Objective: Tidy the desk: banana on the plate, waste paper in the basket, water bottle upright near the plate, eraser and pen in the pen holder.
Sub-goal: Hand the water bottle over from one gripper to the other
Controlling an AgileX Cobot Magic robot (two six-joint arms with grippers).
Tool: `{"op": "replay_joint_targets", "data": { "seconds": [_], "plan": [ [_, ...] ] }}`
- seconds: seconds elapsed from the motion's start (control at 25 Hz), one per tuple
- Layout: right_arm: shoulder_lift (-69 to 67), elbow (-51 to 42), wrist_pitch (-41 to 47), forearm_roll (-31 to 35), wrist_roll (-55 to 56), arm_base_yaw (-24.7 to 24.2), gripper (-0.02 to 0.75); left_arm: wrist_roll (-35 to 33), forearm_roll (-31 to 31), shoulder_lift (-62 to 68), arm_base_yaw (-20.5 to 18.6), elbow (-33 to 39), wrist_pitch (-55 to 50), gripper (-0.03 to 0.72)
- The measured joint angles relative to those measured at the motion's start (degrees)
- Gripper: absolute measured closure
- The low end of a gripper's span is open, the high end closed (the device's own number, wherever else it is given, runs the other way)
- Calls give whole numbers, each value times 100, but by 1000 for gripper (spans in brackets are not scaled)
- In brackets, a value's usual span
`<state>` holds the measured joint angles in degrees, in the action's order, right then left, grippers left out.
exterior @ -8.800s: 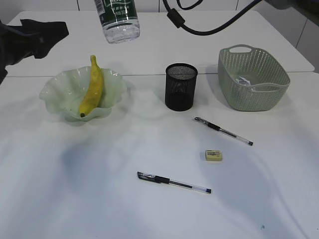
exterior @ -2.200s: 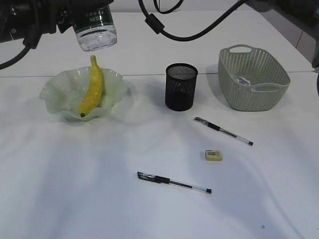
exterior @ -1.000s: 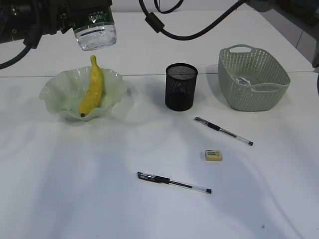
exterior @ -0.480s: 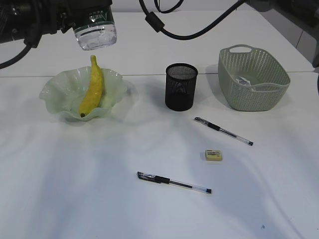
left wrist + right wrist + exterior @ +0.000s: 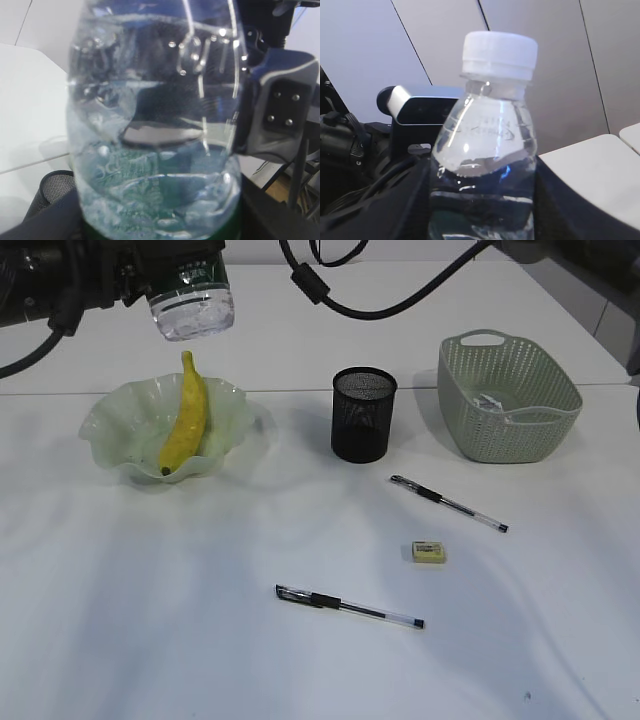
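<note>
Two pens (image 5: 349, 607) (image 5: 448, 504), one eraser (image 5: 428, 552), one banana (image 5: 186, 417) – all on white tabletop (image 5: 200, 620). Both grippers (image 5: 150, 270) (image 5: 485, 200) clamped round one bottle (image 5: 192, 302).

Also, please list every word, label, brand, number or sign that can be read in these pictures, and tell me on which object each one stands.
None can be read.
Water bottle: green label with white marks, too blurred.
Water bottle shoulder, right wrist view: embossed marks, illegible.
Eraser: small dark print, too small.
Pens, pen holder, basket: no text visible.
</note>
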<state>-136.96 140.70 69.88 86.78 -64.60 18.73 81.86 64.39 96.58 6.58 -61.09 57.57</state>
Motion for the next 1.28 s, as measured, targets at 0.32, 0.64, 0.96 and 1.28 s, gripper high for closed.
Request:
{"op": "replay_joint_targets", "data": {
  "seconds": [0.32,0.64,0.96,1.28],
  "plan": [
    [0,0,0,0,9,0,362,3,0,0,0,0,0,275],
    [0,0,0,0,169,0,362,47,-15,0,9,0,0,275],
    [0,11,-10,-44,414,0,360,94,-25,12,9,0,62,279],
    [0,20,-10,-32,593,-10,315,103,-25,12,9,0,106,292]
  ]
}}
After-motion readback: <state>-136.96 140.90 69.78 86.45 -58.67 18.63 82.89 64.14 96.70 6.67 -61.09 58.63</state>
